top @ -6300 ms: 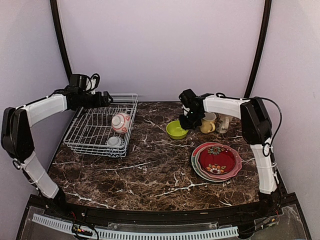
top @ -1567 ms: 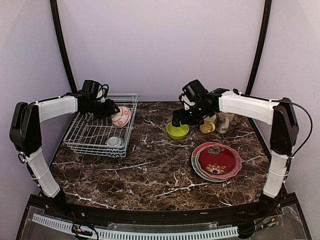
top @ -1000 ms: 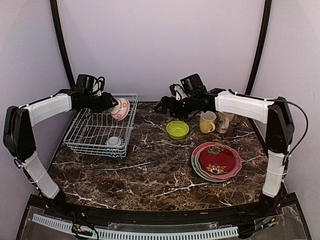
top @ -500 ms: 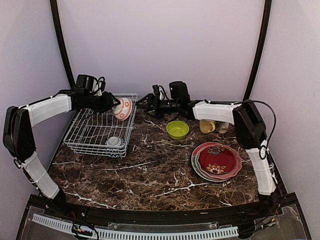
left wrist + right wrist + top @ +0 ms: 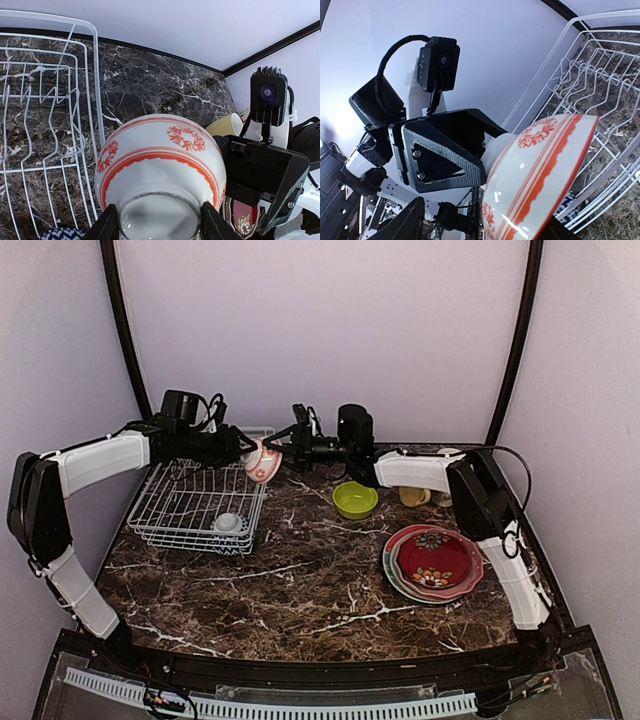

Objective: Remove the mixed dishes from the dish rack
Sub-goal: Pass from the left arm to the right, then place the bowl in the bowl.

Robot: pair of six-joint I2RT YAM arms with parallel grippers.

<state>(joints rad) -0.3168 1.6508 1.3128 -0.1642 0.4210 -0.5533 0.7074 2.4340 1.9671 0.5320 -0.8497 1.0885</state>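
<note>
My left gripper [image 5: 243, 446] is shut on the foot of the red-and-white bowl [image 5: 264, 462] and holds it tilted in the air over the right rim of the white wire dish rack [image 5: 185, 502]. In the left wrist view its fingers [image 5: 107, 226] clamp the bowl's [image 5: 160, 160] base. My right gripper [image 5: 284, 447] is open right beside the bowl, and in the right wrist view the bowl [image 5: 540, 170] lies between its spread fingers. A small striped bowl [image 5: 229, 524] sits in the rack's front right corner.
A lime-green bowl [image 5: 354, 499] stands on the marble table [image 5: 300, 590]. Stacked red floral plates [image 5: 433, 560] lie at the right. A yellow mug [image 5: 409, 496] stands behind the right arm, partly hidden. The back wall is close behind both grippers.
My left gripper lifted the red-and-white bowl out of the rack and carried it right. My right gripper left the lime-green bowl and swung left to meet it.
</note>
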